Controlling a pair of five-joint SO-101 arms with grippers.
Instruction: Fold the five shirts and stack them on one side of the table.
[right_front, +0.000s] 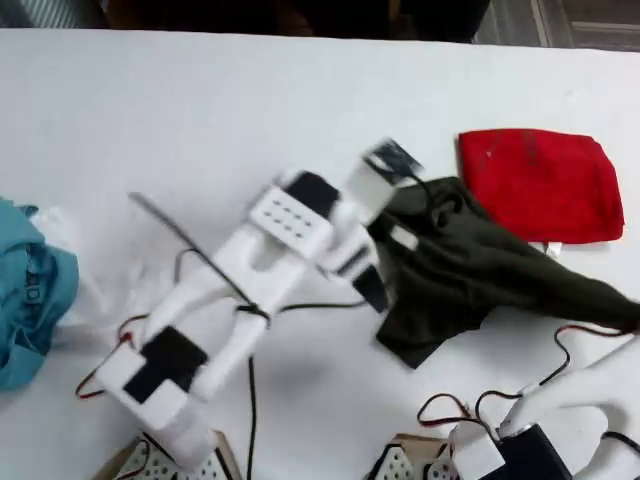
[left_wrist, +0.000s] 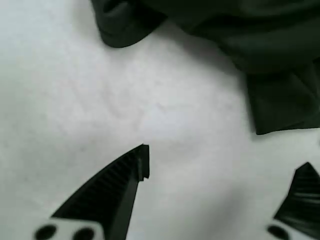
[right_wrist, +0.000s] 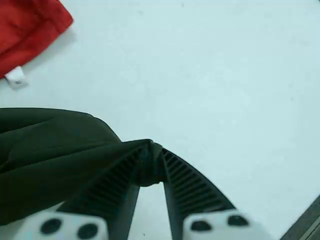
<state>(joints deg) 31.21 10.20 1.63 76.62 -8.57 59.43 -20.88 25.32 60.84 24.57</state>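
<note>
Shirt (right_front: 470, 270), dark green, lay mid-tabletop (right_front: 200, 120), long axis running toward my right fingers (right_wrist: 112, 180), clamped on its corner; left fingers (left_wrist: 120, 185) gaped empty beside opposite edge.

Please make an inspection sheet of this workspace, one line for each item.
Surface: white table, flat.
Job's things: red shirt folded at the far right; dark green shirt lying unfolded; teal shirt bunched at the left edge.
Clutter: perhaps a clear bag beside the teal shirt.
Grippers: left gripper open above the table; right gripper shut on the dark green shirt.
Cables: red and black wires along the arms.
Surroundings: dark area beyond the table.
</note>
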